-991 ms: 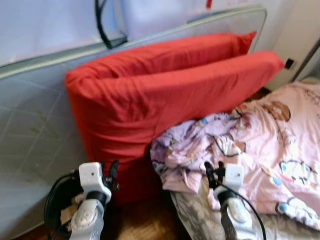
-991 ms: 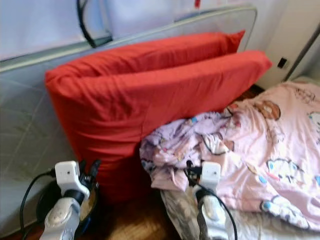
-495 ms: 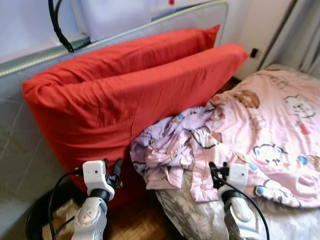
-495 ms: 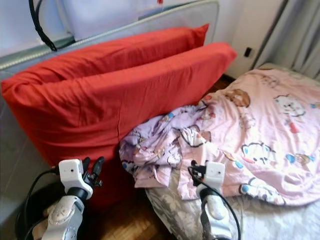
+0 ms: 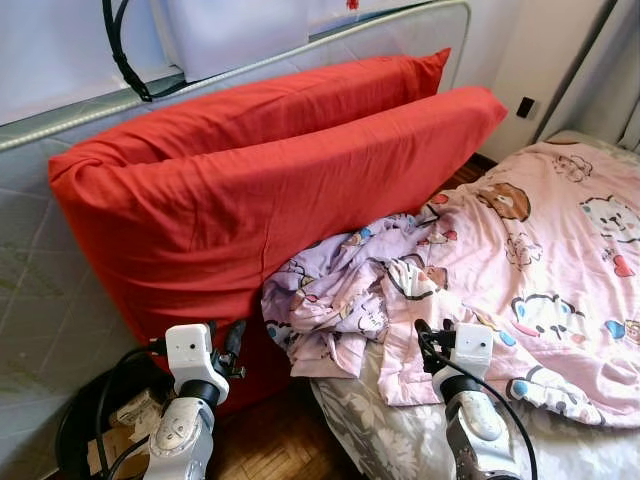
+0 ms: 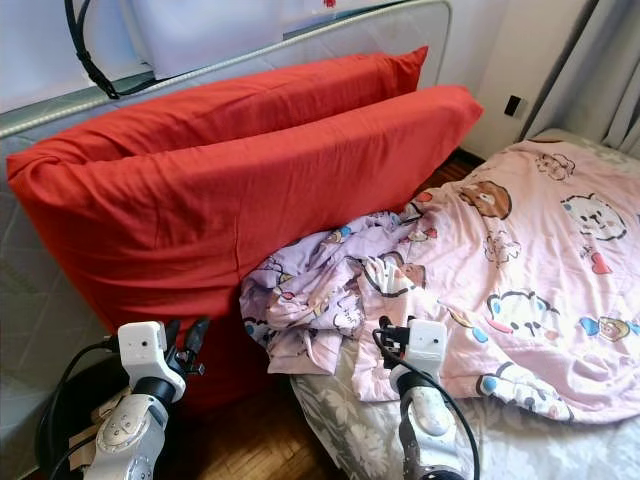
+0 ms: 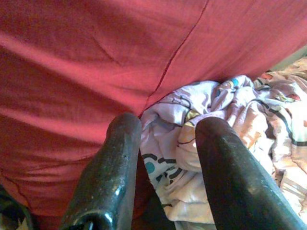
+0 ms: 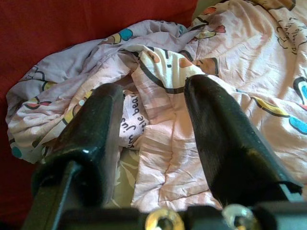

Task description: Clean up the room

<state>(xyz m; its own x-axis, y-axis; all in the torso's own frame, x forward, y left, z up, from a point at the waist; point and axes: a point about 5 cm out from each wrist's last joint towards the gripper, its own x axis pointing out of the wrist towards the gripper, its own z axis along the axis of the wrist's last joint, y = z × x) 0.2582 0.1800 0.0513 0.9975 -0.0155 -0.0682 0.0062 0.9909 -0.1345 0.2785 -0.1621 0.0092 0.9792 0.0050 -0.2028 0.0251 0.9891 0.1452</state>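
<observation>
One big folded red cushion leans on an upright grey mattress (image 5: 40, 290). A pink cartoon-print blanket (image 5: 540, 260) covers the bed, and its crumpled lilac end (image 5: 330, 300) is bunched against the cushion. My left gripper (image 5: 225, 345) is held low in front of the cushion's lower corner, open, with nothing between its fingers (image 7: 110, 177). Just before the blanket's near edge my right gripper (image 5: 432, 340) is also open, and the blanket (image 8: 158, 143) lies beyond its fingers (image 8: 220, 139) without touching them.
A black bin (image 5: 85, 425) with cardboard scraps stands on the wooden floor (image 5: 285, 445) at the lower left. The bed's flowered sheet (image 5: 385, 440) shows under the blanket. A black cable (image 5: 115, 50) hangs over the mattress top. A wall socket (image 5: 524, 107) and a curtain (image 5: 620, 60) are at the far right.
The whole picture has shifted, so the camera turned toward the bed and more blanket shows. Both grippers keep the same pose and stay open.
</observation>
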